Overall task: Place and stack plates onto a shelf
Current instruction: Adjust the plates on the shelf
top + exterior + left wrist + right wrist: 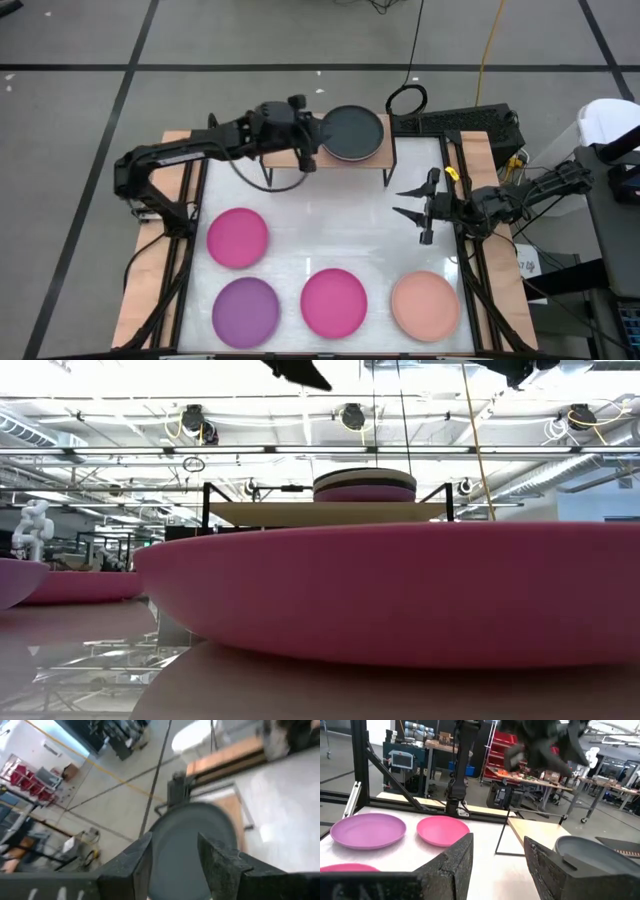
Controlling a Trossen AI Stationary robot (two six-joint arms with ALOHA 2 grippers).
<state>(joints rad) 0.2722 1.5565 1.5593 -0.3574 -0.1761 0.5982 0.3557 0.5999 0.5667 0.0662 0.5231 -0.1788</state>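
The shelf is a light-wood board on black legs at the table's far edge. On its right half stands a stack of plates with a dark grey plate on top and beige and purple ones below. My left gripper is open beside that stack's left rim; in the left wrist view my left gripper shows the dark grey plate past its fingers. My right gripper hangs open over the table's right side. Two magenta plates, a purple plate and a salmon plate lie flat on the table.
The shelf's left half is bare wood. The four loose plates fill the table's near half, and white tabletop shows between them and the shelf. Black frame rails run along both side edges.
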